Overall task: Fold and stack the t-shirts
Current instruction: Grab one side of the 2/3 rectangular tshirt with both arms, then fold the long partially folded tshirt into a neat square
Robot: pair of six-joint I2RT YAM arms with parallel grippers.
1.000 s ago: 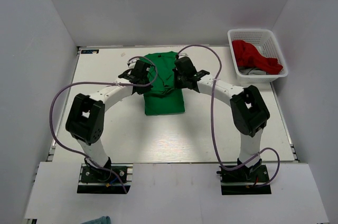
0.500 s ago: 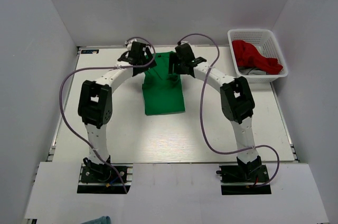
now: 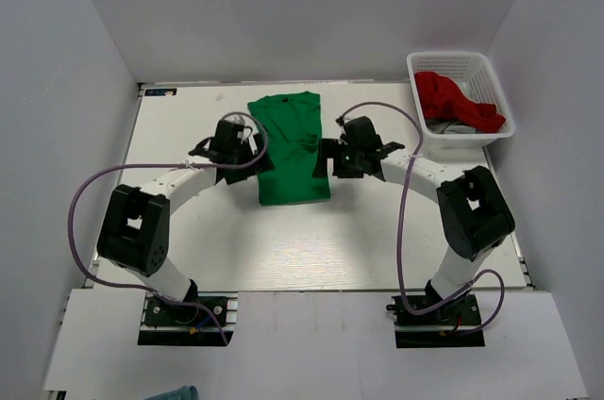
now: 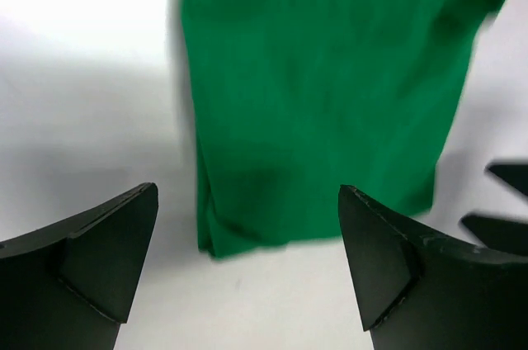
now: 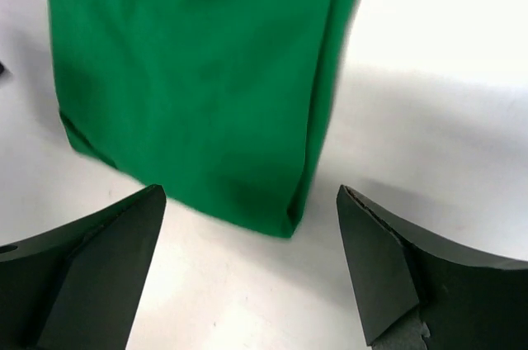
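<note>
Left gripper (image 3: 253,158) and right gripper (image 3: 331,157) both stand wide open, holding nothing (no cloth between the jaws). The green shirt (image 3: 293,145) lies folded on the table (image 3: 179,122) between them, its edges just beside each. The red shirt (image 3: 455,98) is crumpled in the basket (image 3: 459,57), well apart.

The green t-shirt (image 3: 291,147) lies flat as a long strip in the middle of the table (image 3: 283,240). The left gripper (image 3: 251,157) and right gripper (image 3: 331,157) stand open-jawed close beside its near half, 1 on each side, so its far half and the bare surface in front are open from above. At the far right corner the white basket (image 3: 451,55), the red t-shirt (image 3: 458,103) heaped inside, raises its sides, with a bare lane between it and the right arm (image 3: 425,172). 3 white walls (image 3: 302,13) shut in the left, back and right edges, and 2 purple cables (image 3: 400,202) loop outward.
</note>
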